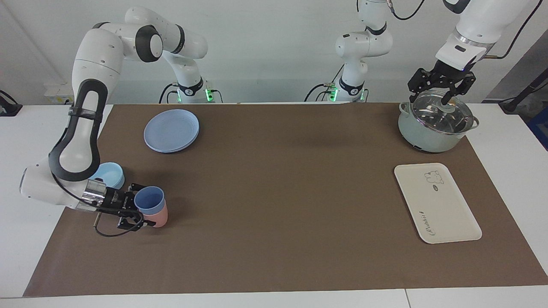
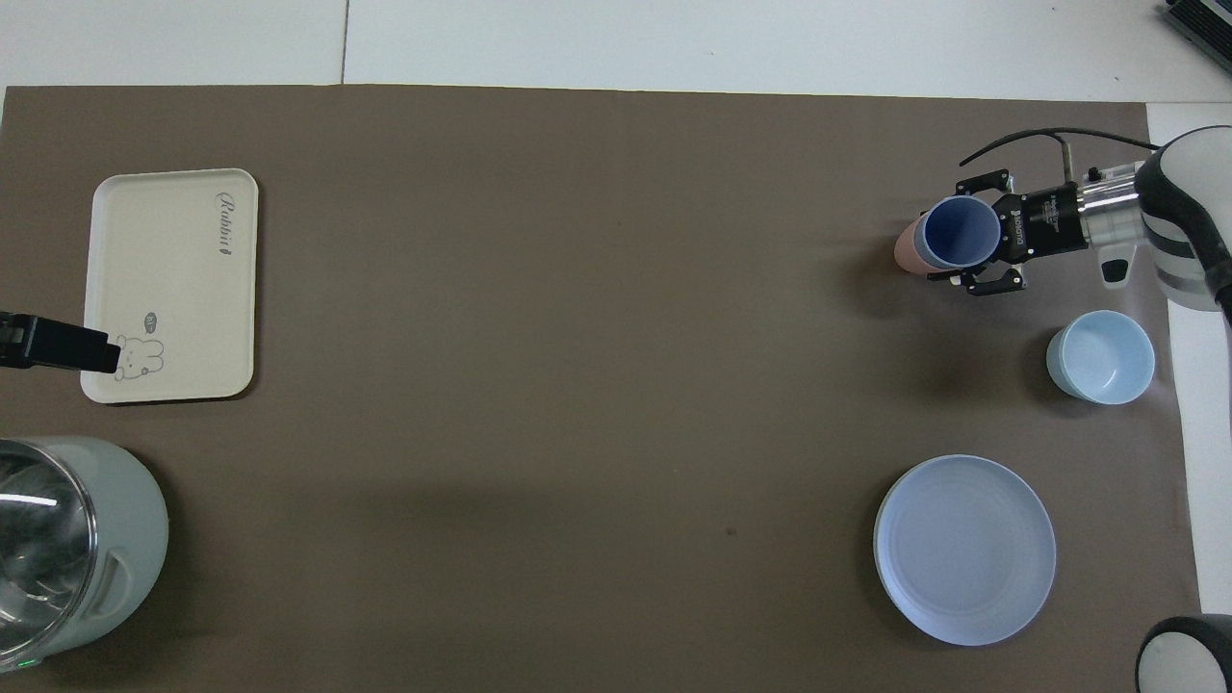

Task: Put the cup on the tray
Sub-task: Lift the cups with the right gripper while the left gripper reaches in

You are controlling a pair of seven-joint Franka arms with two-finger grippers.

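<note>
The periwinkle-blue cup [image 1: 149,199] sits nested in a pink tumbler [image 1: 159,218] at the right arm's end of the table. It also shows in the overhead view [image 2: 959,230]. My right gripper [image 1: 141,206] comes in sideways, low over the mat, and is closing on the cup. The stack leans slightly. The cream-white tray [image 1: 436,205] with the bear drawing lies flat at the left arm's end and holds nothing [image 2: 173,289]. My left gripper [image 1: 428,101] hangs open high above the tray and waits.
A light-blue bowl [image 1: 109,175] stands close beside the right arm's wrist, nearer to the robots than the cup. A round blue plate [image 1: 171,129] lies nearer still. A pale green pot [image 1: 428,137] with a glass lid stands nearer to the robots than the tray.
</note>
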